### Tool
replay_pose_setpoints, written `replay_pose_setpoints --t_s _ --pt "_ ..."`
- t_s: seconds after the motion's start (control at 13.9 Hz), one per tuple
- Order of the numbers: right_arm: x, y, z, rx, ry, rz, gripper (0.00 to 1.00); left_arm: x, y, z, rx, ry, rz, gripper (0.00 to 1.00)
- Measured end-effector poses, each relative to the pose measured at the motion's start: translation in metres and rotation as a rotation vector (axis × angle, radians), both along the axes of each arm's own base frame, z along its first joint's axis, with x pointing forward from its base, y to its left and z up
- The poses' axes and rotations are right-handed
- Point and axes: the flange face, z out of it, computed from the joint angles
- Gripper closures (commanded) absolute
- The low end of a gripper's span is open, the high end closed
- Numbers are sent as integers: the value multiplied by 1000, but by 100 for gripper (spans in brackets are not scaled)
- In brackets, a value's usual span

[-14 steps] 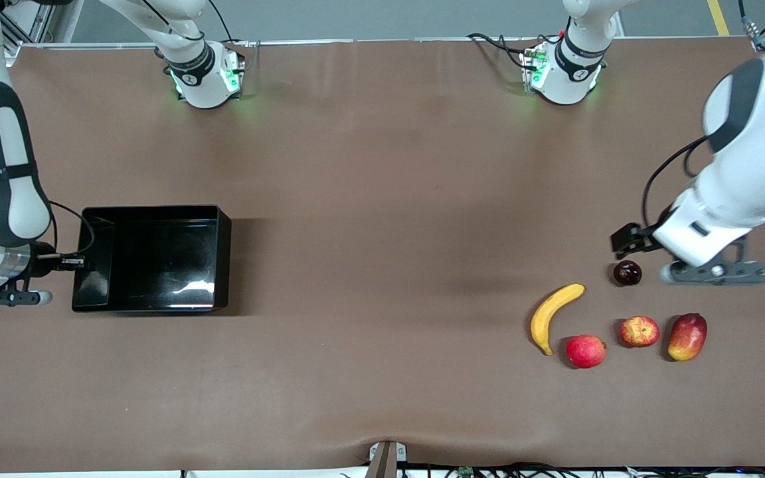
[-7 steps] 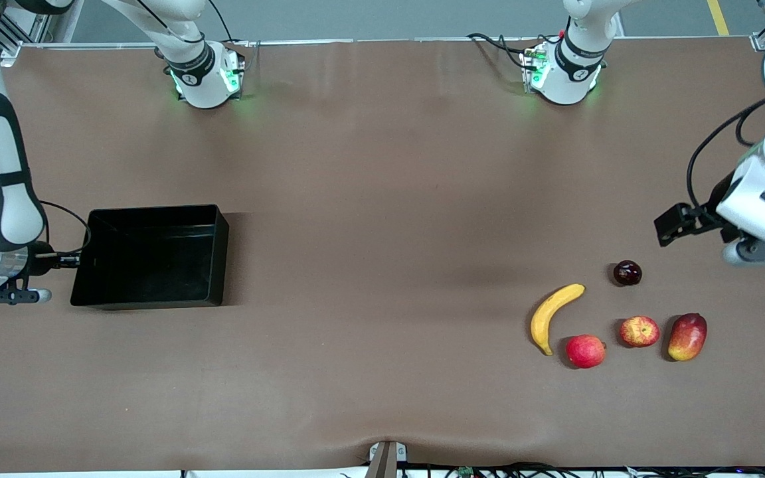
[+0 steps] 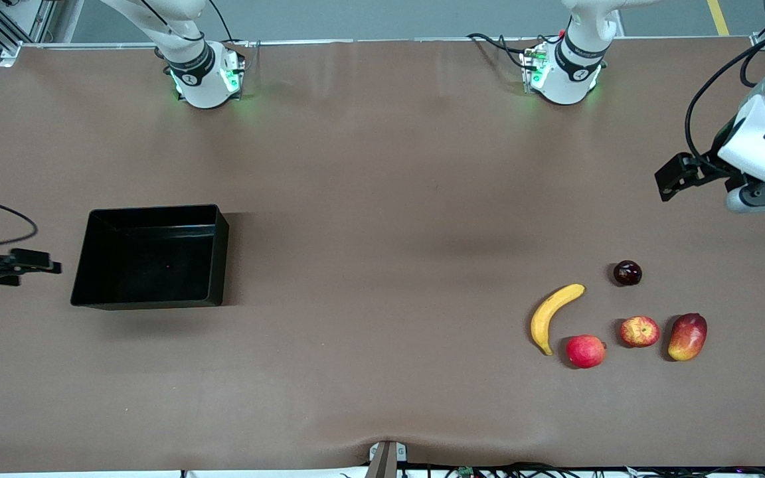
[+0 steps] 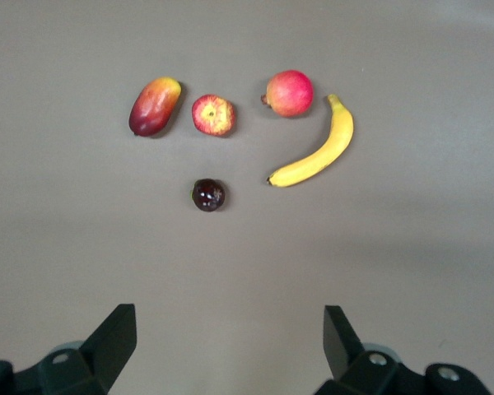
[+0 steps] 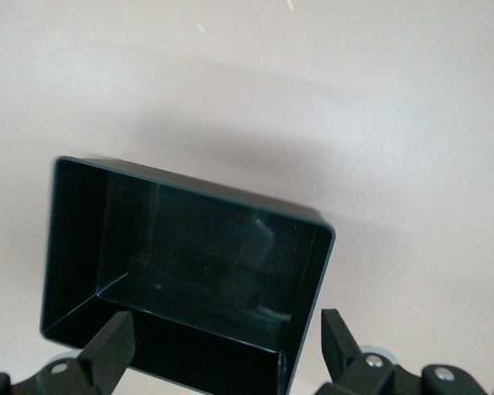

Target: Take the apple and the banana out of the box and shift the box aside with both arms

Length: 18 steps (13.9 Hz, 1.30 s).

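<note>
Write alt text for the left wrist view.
Five fruits lie on a brown table: a banana, a round red fruit, an apple, a mango and a small dark fruit. The open left gripper hangs above, holding nothing.

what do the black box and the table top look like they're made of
The black box looks like hard plastic: its smooth upright walls are glossy and show faint reflections in the right wrist view. The table seems covered in a matte brown sheet, perhaps leatherette or rubber, with soft ripples near its front edge.

Both arms withdrawn (box [image 3: 150, 257] released)
</note>
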Motion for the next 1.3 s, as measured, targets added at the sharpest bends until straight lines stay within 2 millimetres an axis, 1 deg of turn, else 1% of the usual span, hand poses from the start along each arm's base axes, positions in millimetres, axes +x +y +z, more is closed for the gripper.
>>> replay_pose_setpoints --t_s 0.14,0.29,0.36,0.43,0.5,0.58,0.65,0.72,0.86,1.08,1.15,1.22,1.3 --pt "6 17 41 -38 -47 68 0 -12 5 2 7 6 -12 0" --pt "3 37 80 -49 -84 98 0 -23 6 3 5 10 -23 0" --pt "-6 49 103 -51 -89 92 0 -28 5 2 6 10 -29 0" --pt "-21 62 124 -49 -58 44 0 -32 4 0 5 11 -36 0" --pt "-39 76 142 -50 2 -49 0 -35 3 -1 -1 9 -39 0" --pt "-56 88 156 -58 62 -157 0 -35 2 -1 -13 6 -40 0" --pt "-69 98 166 -70 105 -245 0 -36 1 0 -23 3 -41 0" --pt "-79 107 173 -79 127 -298 0 -36 1 1 -26 1 -43 0" --pt "-99 116 182 -87 136 -330 0 -36 0 2 -28 -1 -44 0" --pt "-133 120 182 -83 97 -331 0 -37 -2 2 -30 1 -57 0" --pt "-144 127 180 -96 82 -313 0 -37 -3 2 -34 3 -75 0" --pt "-151 139 181 -134 65 -288 0 -37 -3 2 -41 5 -90 0" --pt "-154 152 183 -170 46 -261 0 -37 -2 2 -48 7 -99 0"
